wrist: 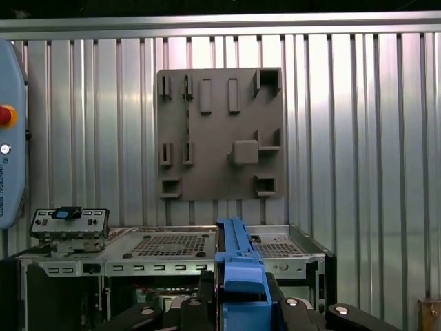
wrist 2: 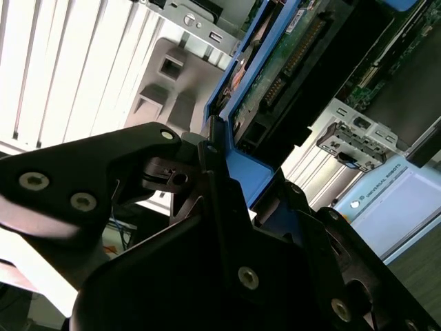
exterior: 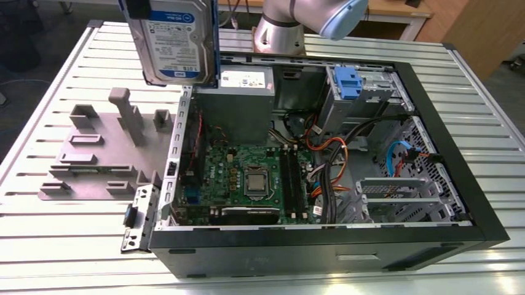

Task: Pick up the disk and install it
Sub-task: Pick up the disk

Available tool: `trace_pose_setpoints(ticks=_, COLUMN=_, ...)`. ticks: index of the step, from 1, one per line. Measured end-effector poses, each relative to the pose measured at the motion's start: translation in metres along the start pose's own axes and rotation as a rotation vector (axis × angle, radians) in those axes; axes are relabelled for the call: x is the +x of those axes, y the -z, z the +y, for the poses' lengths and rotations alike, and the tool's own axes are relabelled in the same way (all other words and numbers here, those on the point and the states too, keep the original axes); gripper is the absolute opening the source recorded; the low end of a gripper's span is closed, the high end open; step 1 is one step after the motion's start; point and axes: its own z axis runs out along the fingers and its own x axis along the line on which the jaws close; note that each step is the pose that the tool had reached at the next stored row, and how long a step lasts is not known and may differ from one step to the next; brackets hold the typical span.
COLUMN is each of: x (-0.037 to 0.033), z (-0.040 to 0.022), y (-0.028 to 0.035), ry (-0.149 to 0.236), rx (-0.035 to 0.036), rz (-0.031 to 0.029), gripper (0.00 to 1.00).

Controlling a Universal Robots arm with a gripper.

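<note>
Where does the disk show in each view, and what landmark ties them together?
Exterior view: disk held upright in the air, high on the exterior view's left, label showing.
Second wrist view: its blue-framed circuit-board underside.
First wrist view: edge-on, its blue frame clamped in the gripper.
Shared landmark: the grey plate.

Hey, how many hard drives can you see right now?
1. The disk is held up by the gripper at the exterior view's upper left, next to the open computer case. Others may sit hidden in its bays.
</note>
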Motion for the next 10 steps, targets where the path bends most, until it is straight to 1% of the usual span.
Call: trace_pose_setpoints(ticks=10, x=-0.0005, z=-0.0128, y=-0.0001, ry=-0.001, rx=0.0, rz=0.0, gripper=0.36)
